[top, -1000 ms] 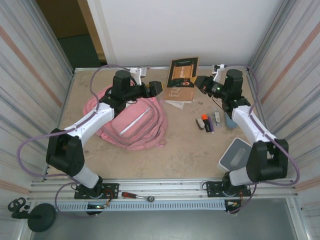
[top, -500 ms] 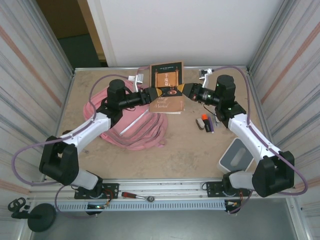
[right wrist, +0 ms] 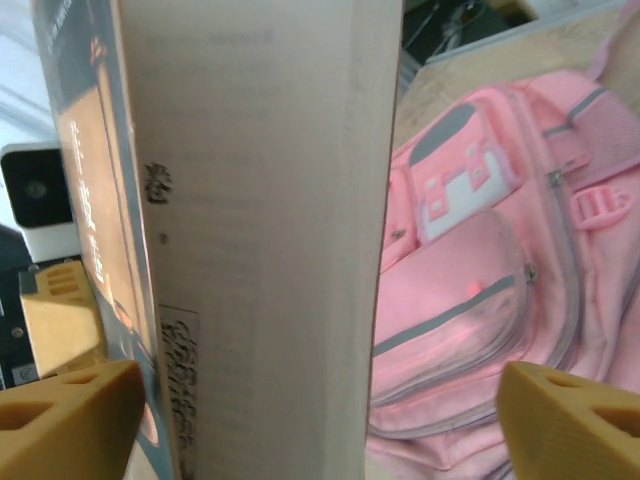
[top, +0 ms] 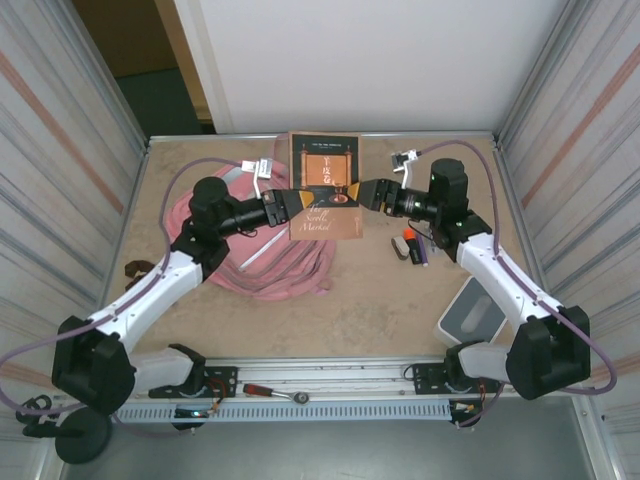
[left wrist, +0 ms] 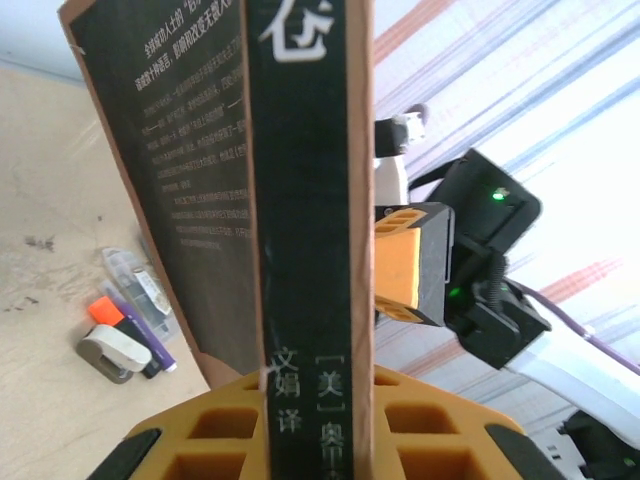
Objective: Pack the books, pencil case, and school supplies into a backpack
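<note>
One book is held upright above the table, a dark brown one with its orange-gold panel facing up. My left gripper [top: 288, 207] is shut on its spine edge [left wrist: 305, 200], one yellow finger [left wrist: 200, 440] on each side. My right gripper [top: 358, 193] straddles the page edge [right wrist: 260, 230], open: the book leans on its left finger [right wrist: 70, 415], with a gap to the other. The pink backpack [top: 290, 262] lies under and left of the book, its front pockets [right wrist: 480, 300] showing. The supplies [top: 413, 245] lie to the right, including the orange-and-white piece [left wrist: 105, 308] and the purple stick [left wrist: 150, 335].
A white and grey box [top: 470, 308] sits at the near right by the right arm's base. A screwdriver [top: 270, 392] lies on the front rail. Corrugated walls close in both sides, with a white panel at the back.
The book, already held in the air, has moved left and nearer, over the backpack's edge. Both arms came in from either side, and the left gripper took hold of the spine.
</note>
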`<state>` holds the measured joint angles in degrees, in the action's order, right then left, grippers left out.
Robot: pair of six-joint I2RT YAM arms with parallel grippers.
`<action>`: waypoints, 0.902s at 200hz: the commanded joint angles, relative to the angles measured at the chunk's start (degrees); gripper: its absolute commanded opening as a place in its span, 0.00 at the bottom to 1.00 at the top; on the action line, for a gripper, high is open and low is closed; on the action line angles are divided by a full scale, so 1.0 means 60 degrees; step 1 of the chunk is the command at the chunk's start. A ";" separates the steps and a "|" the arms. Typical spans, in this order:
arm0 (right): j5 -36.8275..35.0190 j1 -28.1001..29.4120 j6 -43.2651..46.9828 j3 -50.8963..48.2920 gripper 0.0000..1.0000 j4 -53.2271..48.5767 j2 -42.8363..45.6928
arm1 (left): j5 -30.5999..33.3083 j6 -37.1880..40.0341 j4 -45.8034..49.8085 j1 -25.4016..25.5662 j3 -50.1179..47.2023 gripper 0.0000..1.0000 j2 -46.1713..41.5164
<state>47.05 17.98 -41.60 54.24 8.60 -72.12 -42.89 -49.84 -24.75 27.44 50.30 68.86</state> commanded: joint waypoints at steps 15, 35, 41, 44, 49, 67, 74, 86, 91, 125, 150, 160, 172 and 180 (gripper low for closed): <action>0.1359 0.0311 -0.0990 -0.0436 0.96 0.2552 0.0200 | -0.0661 -0.0205 -0.1671 0.0201 -0.0127 0.00 -0.0565; 0.1673 0.0630 -0.1721 -0.0470 0.94 0.3810 0.0089 | -0.0739 -0.0448 -0.2095 0.0195 -0.0209 0.00 -0.0412; 0.1707 0.0721 -0.1966 -0.0470 0.91 0.4166 0.0070 | -0.0746 -0.0464 -0.2116 0.0187 -0.0222 0.00 -0.0365; 0.1709 0.0744 -0.2072 -0.0470 0.88 0.4318 0.0067 | -0.0734 -0.0467 -0.2108 0.0187 -0.0210 0.00 -0.0328; 0.1684 0.0775 -0.2282 -0.0470 0.83 0.4544 0.0066 | -0.0728 -0.0459 -0.2090 0.0180 -0.0210 0.00 -0.0270; 0.1342 0.0758 -0.2877 -0.0539 0.49 0.5109 0.0116 | -0.0671 -0.0452 -0.1996 0.0088 -0.0261 0.00 -0.0071; 0.1181 0.0702 -0.2994 -0.0565 0.40 0.5106 0.0158 | -0.0606 -0.0431 -0.1938 0.0022 -0.0311 0.00 -0.0010; 0.0851 0.0576 -0.3139 -0.0665 0.31 0.5012 0.0239 | -0.0433 -0.0273 -0.1614 -0.0098 -0.0368 0.04 0.0050; 0.0724 0.0505 -0.3171 -0.0697 0.26 0.4918 0.0269 | -0.0354 -0.0123 -0.1380 -0.0144 -0.0375 0.06 0.0052; 0.0114 -0.0326 -0.2953 -0.0683 0.00 0.2583 0.0468 | 0.1528 0.3009 0.2724 -0.0267 -0.0007 0.49 -0.0312; -0.0097 -0.1143 -0.1919 -0.0727 0.00 0.0571 0.0846 | 0.5095 0.5954 0.5557 -0.0104 0.0117 0.61 -0.0637; -0.0384 -0.1352 -0.1173 -0.0667 0.00 -0.0466 0.1050 | 0.6426 0.7026 0.6365 -0.0012 0.0193 0.64 -0.0485; -0.0753 -0.1531 -0.0373 -0.0589 0.00 -0.1482 0.1281 | 0.7153 0.8099 0.7142 0.0062 0.0375 0.67 -0.0065; -0.0904 -0.1644 -0.0026 -0.0573 0.00 -0.1910 0.1378 | 0.7313 0.8642 0.7538 0.0119 0.0506 0.69 0.0286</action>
<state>44.91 9.23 -52.01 49.80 8.97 -68.60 -15.35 -17.74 4.73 27.22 50.04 67.48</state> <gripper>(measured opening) 0.165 0.666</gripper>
